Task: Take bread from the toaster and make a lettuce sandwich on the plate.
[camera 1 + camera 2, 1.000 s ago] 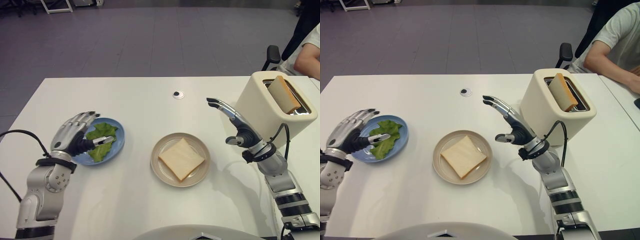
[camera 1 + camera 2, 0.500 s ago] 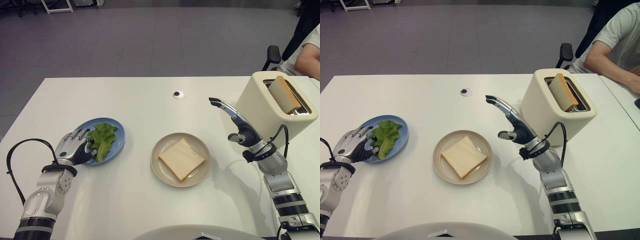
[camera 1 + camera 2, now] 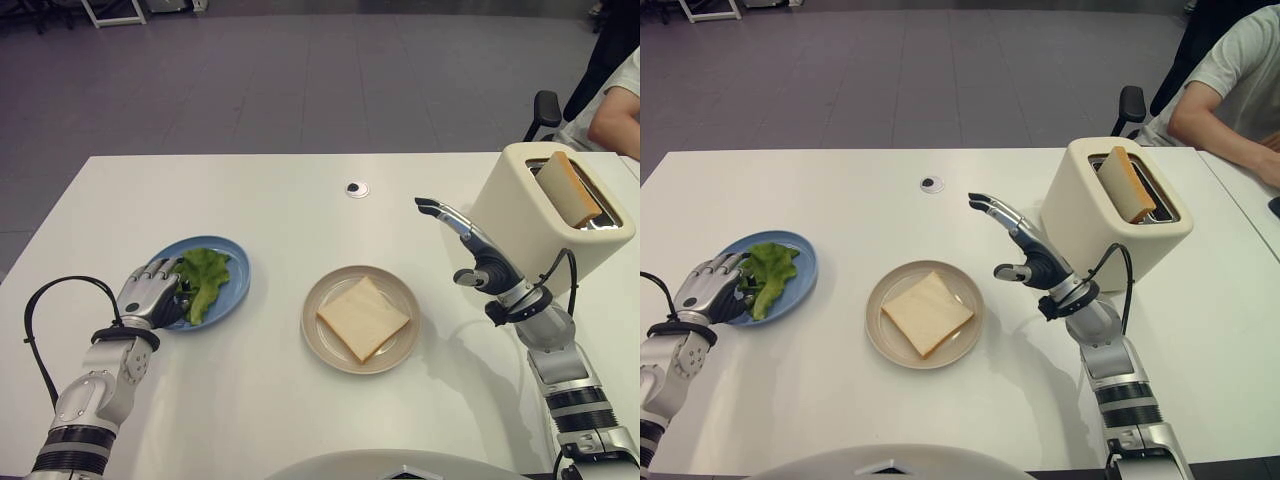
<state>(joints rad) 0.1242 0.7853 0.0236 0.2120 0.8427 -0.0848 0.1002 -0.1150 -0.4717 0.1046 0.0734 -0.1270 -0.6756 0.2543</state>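
Your left hand (image 3: 150, 295) sits at the left rim of the blue plate (image 3: 238, 266). Its fingers are curled onto the left edge of the lettuce leaf (image 3: 205, 278), which lies on that plate. Your right hand (image 3: 478, 258) hangs just left of the toaster (image 3: 515, 220), fingers spread and holding nothing. One bread slice (image 3: 362, 318) lies flat on the beige plate (image 3: 310, 325) near the middle of the white table (image 3: 250, 200). A second slice (image 3: 570, 190) stands tilted in the toaster's slot at the far right.

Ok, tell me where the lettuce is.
In the left eye view the lettuce lies on the blue plate at left, gripped by the left hand, with the beige plate to its right.
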